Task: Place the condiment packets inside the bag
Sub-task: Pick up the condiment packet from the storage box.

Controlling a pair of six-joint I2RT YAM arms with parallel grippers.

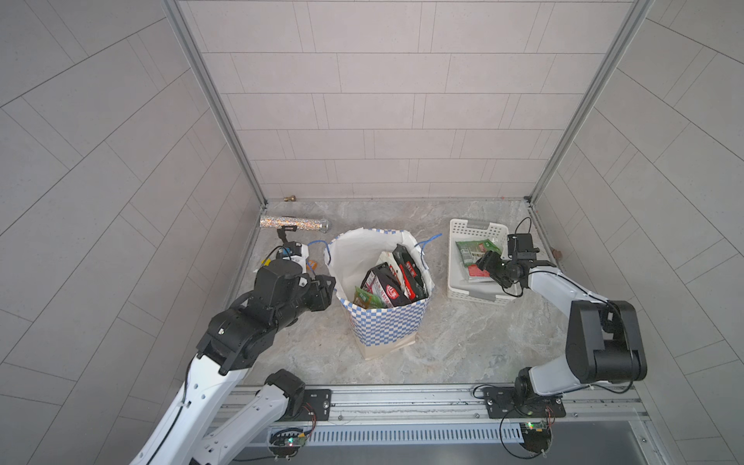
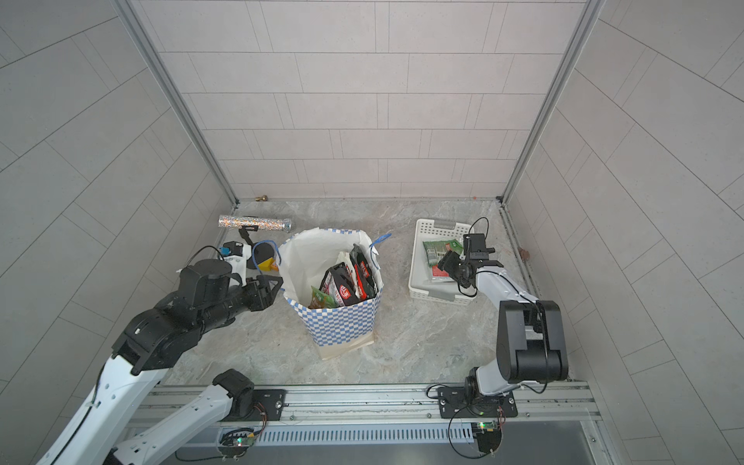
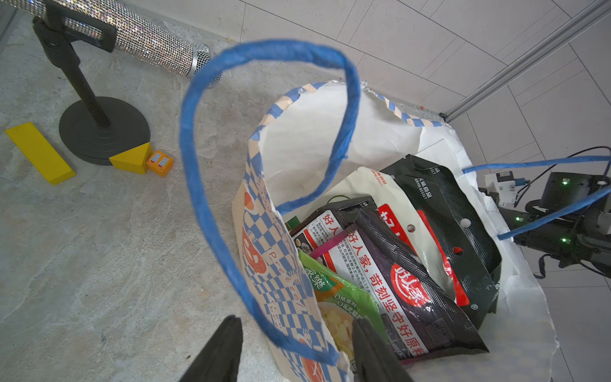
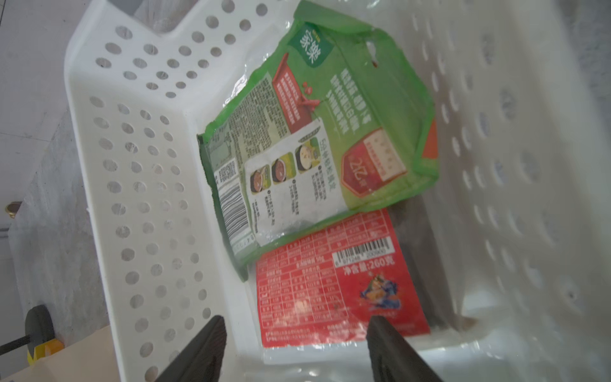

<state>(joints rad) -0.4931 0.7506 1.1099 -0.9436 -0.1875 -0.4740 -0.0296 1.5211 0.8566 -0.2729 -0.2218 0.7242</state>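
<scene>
The checkered blue-and-white bag (image 1: 386, 326) (image 2: 342, 322) stands open mid-table. Several condiment packets stick out of it: black-and-red ones (image 3: 396, 281), a green-orange one (image 3: 344, 297) and a white one (image 3: 380, 188). My left gripper (image 3: 296, 319) (image 1: 331, 282) is open at the bag's left rim, one finger outside the paper wall and one inside, with the wall and a blue cord handle (image 3: 198, 198) between them, unpinched. My right gripper (image 4: 297, 319) (image 1: 485, 261) hangs open inside the white basket (image 4: 132, 198), just over a red packet (image 4: 340, 281). A green packet (image 4: 330, 132) lies partly on top of it.
The perforated basket (image 1: 459, 282) sits at the right, near the enclosure wall. Behind the bag on the left are a glittery microphone (image 1: 294, 225) on a black stand (image 3: 102, 132), two yellow blocks (image 3: 39, 152) (image 3: 132, 158) and a small orange box (image 3: 160, 162).
</scene>
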